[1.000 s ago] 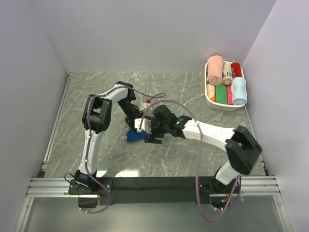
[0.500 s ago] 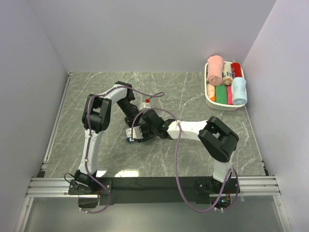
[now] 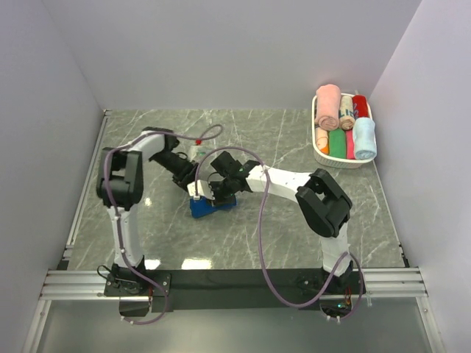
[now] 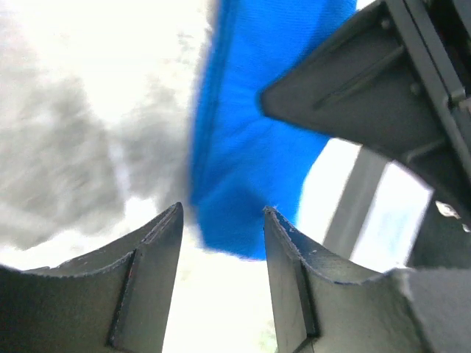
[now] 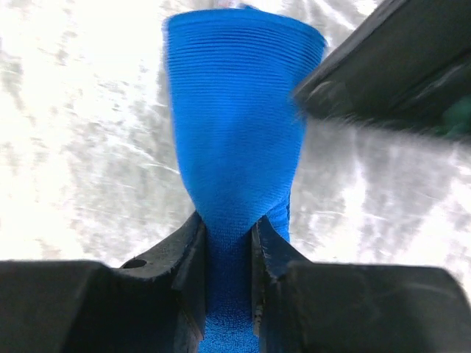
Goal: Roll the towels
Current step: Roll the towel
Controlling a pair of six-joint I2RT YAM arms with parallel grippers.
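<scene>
The two black fingers of the right gripper (image 5: pixel 228 229) pinch a fold of the deep royal blue terry cloth towel (image 5: pixel 237 125), which stretches away from them across the grey marbled tabletop (image 5: pixel 81 147). The left gripper (image 4: pixel 223 224) has its fingers spread, holding nothing, with that towel just beyond their tips. Seen from above, it lies bunched mid-table beneath both grippers. The pale sky blue terry towel (image 3: pixel 364 138) sits rolled in the white plastic basket (image 3: pixel 322 153) at far right.

Ribbed blue cloth towel (image 5: pixel 235 132), glossy table (image 3: pixel 169 235) (matt right gripper (image 5: pixel 228 220))
</scene>
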